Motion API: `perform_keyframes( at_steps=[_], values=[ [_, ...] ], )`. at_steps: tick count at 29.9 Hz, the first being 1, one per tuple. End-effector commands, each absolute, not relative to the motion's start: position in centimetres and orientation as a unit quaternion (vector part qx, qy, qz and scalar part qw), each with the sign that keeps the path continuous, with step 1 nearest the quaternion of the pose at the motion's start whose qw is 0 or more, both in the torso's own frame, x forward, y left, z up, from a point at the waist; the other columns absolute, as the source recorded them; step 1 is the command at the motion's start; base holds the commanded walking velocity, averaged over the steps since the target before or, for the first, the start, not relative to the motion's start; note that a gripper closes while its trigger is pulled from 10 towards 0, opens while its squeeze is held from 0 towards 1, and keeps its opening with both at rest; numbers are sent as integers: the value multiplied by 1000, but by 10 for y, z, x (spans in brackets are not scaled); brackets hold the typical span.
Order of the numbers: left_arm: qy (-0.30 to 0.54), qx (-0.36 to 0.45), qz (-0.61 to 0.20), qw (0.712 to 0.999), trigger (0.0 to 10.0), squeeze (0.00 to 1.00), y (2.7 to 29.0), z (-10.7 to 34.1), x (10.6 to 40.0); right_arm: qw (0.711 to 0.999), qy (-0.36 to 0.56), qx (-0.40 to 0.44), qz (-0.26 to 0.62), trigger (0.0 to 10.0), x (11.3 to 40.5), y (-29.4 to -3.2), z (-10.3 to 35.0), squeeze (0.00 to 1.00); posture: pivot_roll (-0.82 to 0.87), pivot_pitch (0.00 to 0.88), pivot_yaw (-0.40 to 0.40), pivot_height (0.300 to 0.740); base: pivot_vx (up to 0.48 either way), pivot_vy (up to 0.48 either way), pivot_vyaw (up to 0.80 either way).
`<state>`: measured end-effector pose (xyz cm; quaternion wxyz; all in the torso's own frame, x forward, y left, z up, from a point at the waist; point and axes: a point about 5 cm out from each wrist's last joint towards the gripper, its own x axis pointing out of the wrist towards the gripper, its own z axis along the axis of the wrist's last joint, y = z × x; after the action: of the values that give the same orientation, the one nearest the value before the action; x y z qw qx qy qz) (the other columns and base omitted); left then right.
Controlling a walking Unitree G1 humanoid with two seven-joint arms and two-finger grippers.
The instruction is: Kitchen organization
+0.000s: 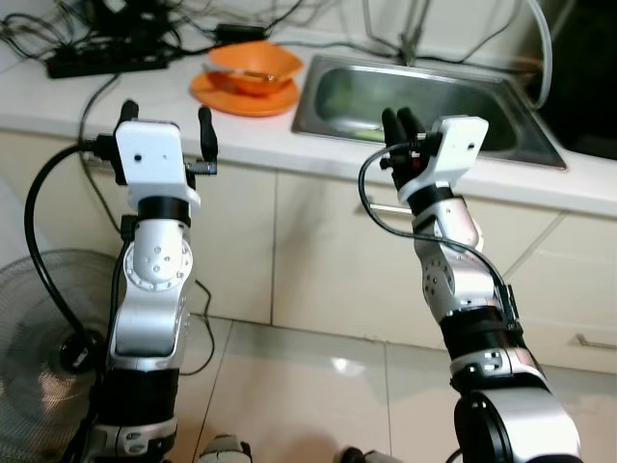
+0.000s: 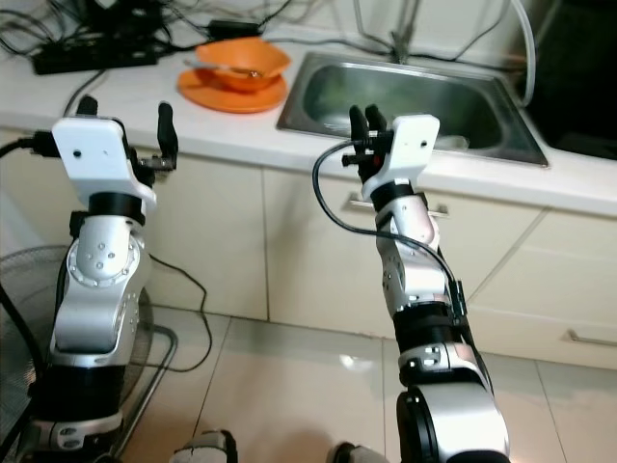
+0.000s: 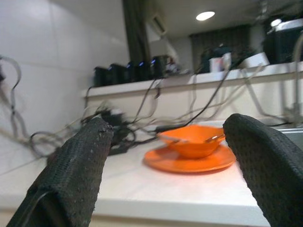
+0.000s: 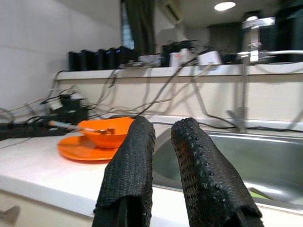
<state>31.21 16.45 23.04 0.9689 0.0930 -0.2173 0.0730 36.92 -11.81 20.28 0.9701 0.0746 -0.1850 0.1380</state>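
Observation:
An orange bowl [image 1: 253,66] with a utensil in it sits on an orange plate [image 1: 217,95] on the white counter, left of the steel sink [image 1: 386,96]. My left gripper [image 1: 166,109] is raised in front of the counter edge, open and empty, short of the plate; the left wrist view frames the bowl [image 3: 191,140] between its fingers. My right gripper [image 1: 400,118] is held up before the sink's front rim, its two fingers nearly together and holding nothing. The right wrist view has the bowl [image 4: 104,131] to one side and the sink [image 4: 265,161] behind the fingers.
A black power strip [image 1: 106,60] and tangled cables lie at the back left of the counter. The faucet [image 1: 410,39] rises behind the sink, and something green lies in the basin. A floor fan [image 1: 39,328] stands at lower left. Cabinet fronts with handles run below the counter.

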Motion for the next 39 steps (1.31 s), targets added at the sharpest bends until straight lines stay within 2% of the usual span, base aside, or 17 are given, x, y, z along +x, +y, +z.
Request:
perform_keyframes(
  at_steps=[1, 30, 39],
  values=[
    [-218, 95, 63, 969, 10000, 0, 160, 233, 312, 970, -187, 75, 136, 10000, 370, -122, 205, 0, 16, 74, -46, 740, 0, 0, 0],
    [-217, 93, 66, 970, 10000, 0, 159, 233, 310, 970, -177, 77, 148, 10000, 366, -115, 198, 0, 15, 93, -56, 740, 17, 0, 0],
    [-221, 92, 71, 968, 10000, 0, 161, 236, 309, 969, -177, 77, 153, 10000, 366, -114, 199, 0, 17, 97, -57, 740, 207, 0, 0]
  ],
)
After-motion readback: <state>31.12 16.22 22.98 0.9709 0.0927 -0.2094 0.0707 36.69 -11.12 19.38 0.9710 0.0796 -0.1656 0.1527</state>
